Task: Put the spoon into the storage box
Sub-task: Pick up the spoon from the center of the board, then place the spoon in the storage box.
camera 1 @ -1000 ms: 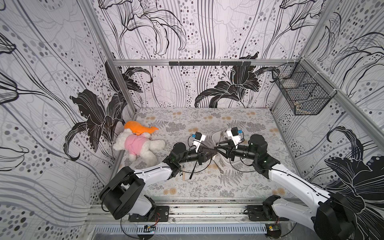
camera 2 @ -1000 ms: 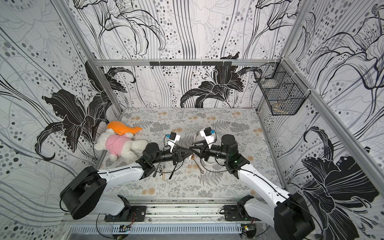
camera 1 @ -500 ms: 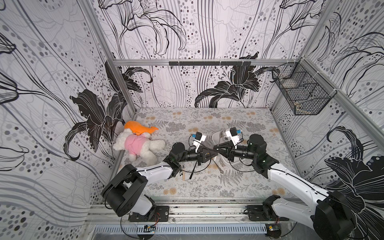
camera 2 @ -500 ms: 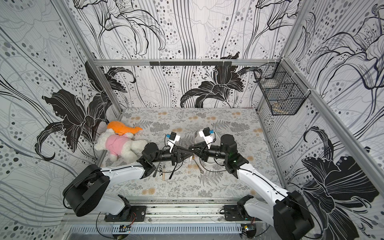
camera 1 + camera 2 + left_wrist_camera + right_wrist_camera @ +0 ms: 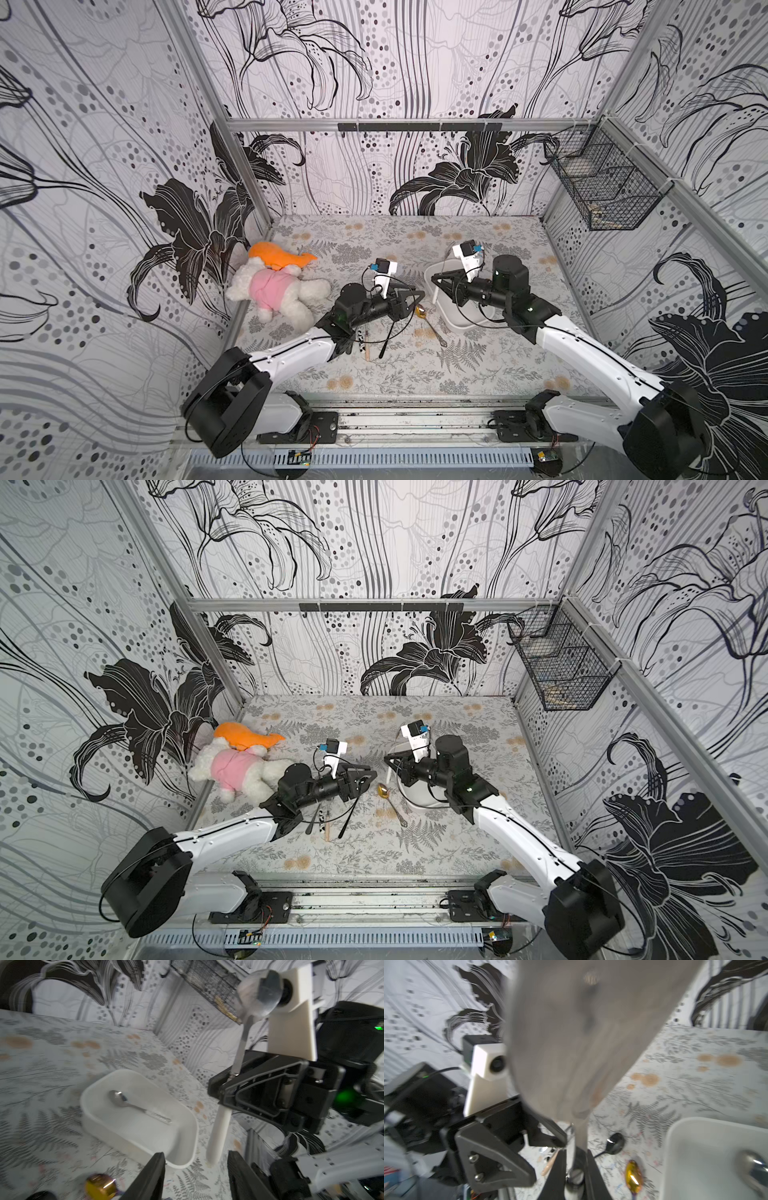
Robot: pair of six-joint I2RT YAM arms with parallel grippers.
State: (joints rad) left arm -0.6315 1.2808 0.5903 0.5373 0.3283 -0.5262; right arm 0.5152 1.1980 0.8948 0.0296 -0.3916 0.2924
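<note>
Several things are threatening the placement, reading across the bench [image 5: 415,374] from the left. At the far left, a white plush toy in a pink top with an orange cap [image 5: 274,286] is lying well apart from the work and posing no hazard. Next, the left gripper [image 5: 195,1176] is standing with its jaws spread and nothing between them, just beside the lower end of the white-handled metal spoon [image 5: 219,1132]. If that arm is drawn back on a careless line, a finger could be clipping the handle and twisting it in the other grip. Near it, a black spoon [image 5: 614,1142], a thin wooden stick [image 5: 368,353] and a gold-bowled spoon [image 5: 392,808] are lying loose on the bench, so a low sweep could be scattering them. Further right, the right gripper [image 5: 226,1088] is clamping the white-handled spoon at its narrow metal neck, bowl up and handle hanging down. The spoon is hanging just outside one end of the shallow white plastic storage box [image 5: 135,1142]. Such a thin, smooth hold is inviting the spoon to pivot or slide. The hanging handle could also be catching the box rim and shoving the light tray, and too early a release would be dropping the spoon onto the bench. A silver spoon [image 5: 133,1105] is already lying inside the box, so the new one may be landing across it.
</note>
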